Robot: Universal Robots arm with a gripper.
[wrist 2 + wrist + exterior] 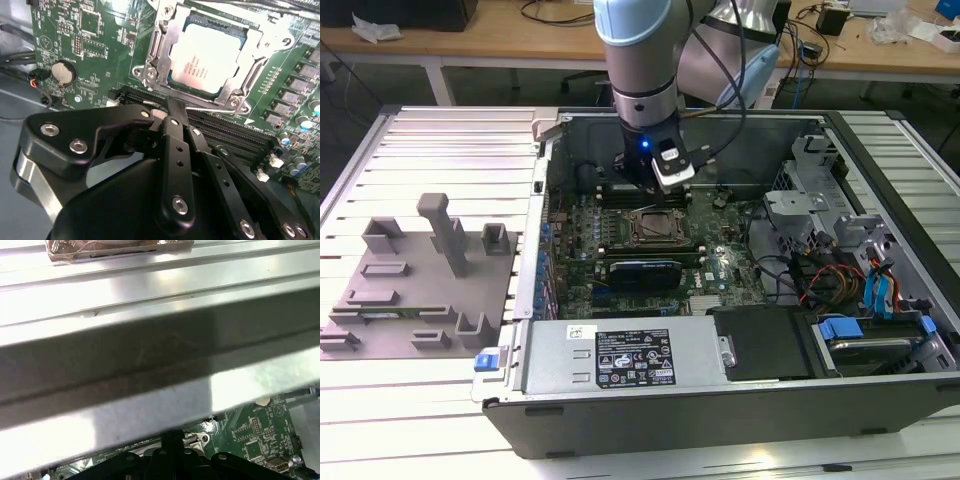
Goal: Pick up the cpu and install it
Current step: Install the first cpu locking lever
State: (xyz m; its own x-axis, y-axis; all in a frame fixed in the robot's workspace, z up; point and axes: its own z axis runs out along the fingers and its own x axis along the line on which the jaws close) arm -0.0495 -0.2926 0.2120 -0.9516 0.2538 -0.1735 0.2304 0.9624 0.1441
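One claw (172,107), fingers shut together, gripping nothing, tip just beside socket edge in second wrist view. One cpu (207,57) beyond it, seated flat in one metal socket frame (155,60), apart from claw. One round coin battery (63,73) on green motherboard (100,30) off to the side. In exterior view: one open computer case (650,400) on slatted surface (440,130), one grey fixture plate (410,290) at exterior view's left, one arm (640,60) over socket.
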